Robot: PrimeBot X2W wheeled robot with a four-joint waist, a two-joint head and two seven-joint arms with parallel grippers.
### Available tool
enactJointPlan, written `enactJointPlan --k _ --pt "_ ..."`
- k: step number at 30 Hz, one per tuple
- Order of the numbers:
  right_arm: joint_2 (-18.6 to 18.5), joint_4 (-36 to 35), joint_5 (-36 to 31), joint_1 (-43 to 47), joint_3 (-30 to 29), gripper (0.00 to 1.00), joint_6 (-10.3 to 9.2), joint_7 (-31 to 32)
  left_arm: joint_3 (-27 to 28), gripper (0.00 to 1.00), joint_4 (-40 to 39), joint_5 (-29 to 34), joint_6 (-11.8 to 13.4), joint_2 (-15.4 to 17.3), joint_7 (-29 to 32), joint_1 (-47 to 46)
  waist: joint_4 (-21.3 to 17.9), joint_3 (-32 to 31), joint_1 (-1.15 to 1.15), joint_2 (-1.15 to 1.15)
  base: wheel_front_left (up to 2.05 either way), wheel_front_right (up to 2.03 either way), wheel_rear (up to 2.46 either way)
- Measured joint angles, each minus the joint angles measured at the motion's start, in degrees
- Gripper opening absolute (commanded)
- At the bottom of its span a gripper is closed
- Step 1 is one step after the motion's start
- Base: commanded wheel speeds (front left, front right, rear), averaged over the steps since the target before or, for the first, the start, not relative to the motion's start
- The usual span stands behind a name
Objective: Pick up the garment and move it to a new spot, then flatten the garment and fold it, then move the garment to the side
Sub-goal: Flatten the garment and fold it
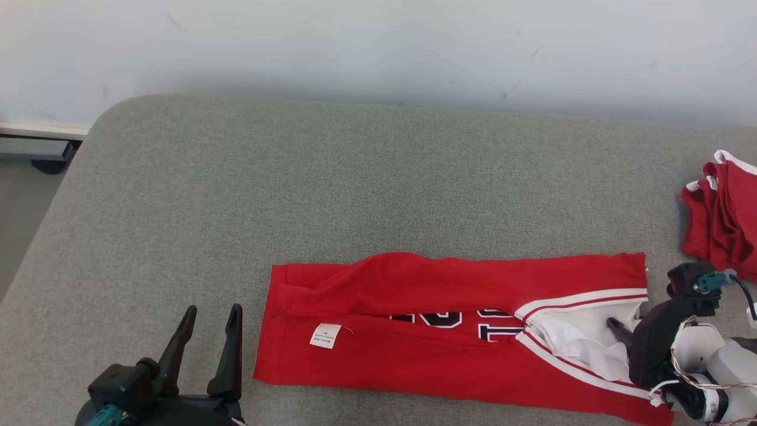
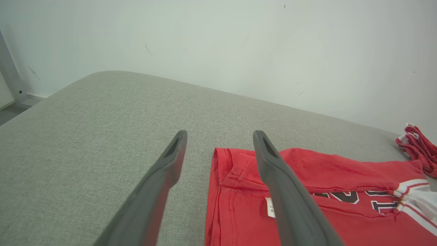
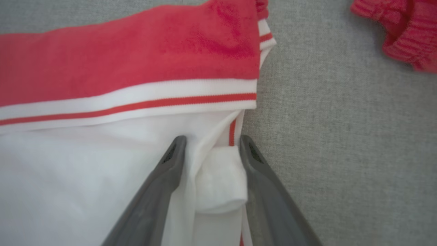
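While the red jersey (image 1: 414, 361) lies folded lengthwise into a long flat band close to the near edge of the grey fabric-covered table (image 1: 295, 177), reaching from about the middle of that edge towards the right, I have a pincer near each of its short ends. My left gripper (image 1: 213, 309) hovers over bare table just beside the jersey's left end, not touching it. Its two dark fingers are spread wide with nothing between them. In my left wrist view the right-hand finger crosses in front of the small white care label (image 1: 326, 335) sewn near that end. Dark, white-edged lettering (image 1: 479, 324) peeks out along the slit where the two folded-over flaps meet.

At the right end the red gives way to white cloth bordered by white-and-red striped trim (image 3: 136, 102). My right gripper (image 3: 212, 140) is down on that white part, right at the jersey's right edge. Its fingers stand apart on either side of a small bunched fold of white cloth (image 3: 218, 181), and the fold touches the inner faces of both. Whether they are pressing it or just straddling it, I cannot tell. The outer finger lies over the line where cloth meets bare table.

A second red garment (image 1: 724, 213) with white trim sits crumpled at the right edge of the table, near the jersey's far right corner but not touching it. A pale wall (image 1: 378, 47) rises behind the table's far edge
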Motion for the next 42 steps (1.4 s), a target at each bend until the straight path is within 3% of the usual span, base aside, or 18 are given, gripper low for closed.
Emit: enactJointPlan --k 1,10,20,24,27,30,37,42 --pt "0.1 0.2 0.0 -0.3 0.1 0.00 -0.01 0.0 0.2 1.00 0.0 0.1 0.0 0.0 0.2 0.0 0.0 0.1 0.00 0.00 0.00 0.00 0.00" --pt "0.5 0.9 0.0 -2.0 0.3 0.00 0.30 1.0 1.9 1.00 0.1 0.7 0.0 -0.8 0.8 0.5 -0.9 0.1 0.00 0.00 0.00 0.00 0.00" --pt "-3.2 -0.5 -0.3 -3.1 -1.0 0.00 2.26 0.9 3.2 1.00 0.2 1.3 0.0 -1.6 1.2 1.6 -3.2 -0.4 0.00 0.00 0.00 0.00 0.00" --pt "-2.6 -4.1 5.6 -3.0 -3.7 0.00 5.45 1.1 3.2 1.00 0.4 2.2 0.0 -1.9 1.8 1.7 -4.0 -0.9 0.00 0.00 0.00 0.00 0.00" --pt "-2.1 -8.9 11.7 -2.7 -5.8 0.00 9.48 3.6 3.2 1.00 0.5 2.4 0.0 -2.2 2.0 2.5 -4.7 -1.6 0.00 0.00 0.00 0.00 0.00" --pt "-1.9 -12.1 16.0 -1.6 -6.8 0.00 11.28 5.8 3.2 1.00 0.9 2.6 0.0 -2.5 2.3 2.7 -5.0 -2.2 0.00 0.00 0.00 0.00 0.00" --pt "-1.1 -19.0 22.7 0.8 -7.7 0.00 11.27 10.3 1.7 1.00 1.2 2.7 0.0 -3.5 3.3 2.7 -4.9 -3.6 0.00 0.00 0.00 0.00 0.00" --pt "1.6 -22.7 25.1 1.2 -7.7 0.00 9.83 11.6 0.9 1.00 1.2 2.8 0.0 -3.8 4.1 2.6 -3.8 -3.9 0.00 0.00 0.00 0.00 0.00"
